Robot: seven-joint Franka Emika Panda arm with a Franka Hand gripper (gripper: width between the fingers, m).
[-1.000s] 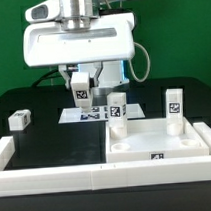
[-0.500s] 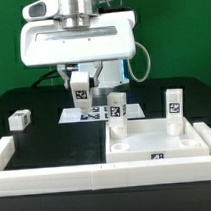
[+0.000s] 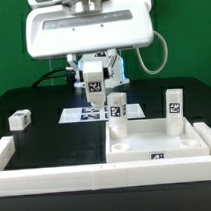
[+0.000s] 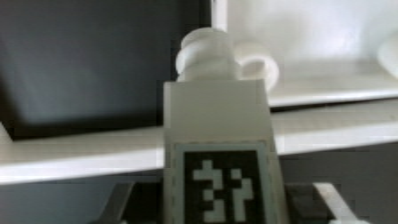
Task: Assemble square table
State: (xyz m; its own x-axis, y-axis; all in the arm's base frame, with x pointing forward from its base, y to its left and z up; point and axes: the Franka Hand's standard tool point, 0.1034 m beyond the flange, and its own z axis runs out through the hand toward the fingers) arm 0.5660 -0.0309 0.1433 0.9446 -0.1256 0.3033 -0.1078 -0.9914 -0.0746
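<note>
In mid-air, the gripper (image 3: 93,73) pinches a white block leg (image 3: 94,88) — black-white tag showing.

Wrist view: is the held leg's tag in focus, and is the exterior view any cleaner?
Wrist view: soft throughout; the leg fills the frame close up, tag edges smeared, background blurred. Exterior view: sharper, evenly lit, no harsh glare; the gripper and leg tag show distinctly.

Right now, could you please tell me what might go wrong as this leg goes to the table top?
The held leg in the tool appears close to an upright leg on the table top; lowering it could knock that leg. No hole shows under its tip in the wrist view, so it may miss.
</note>
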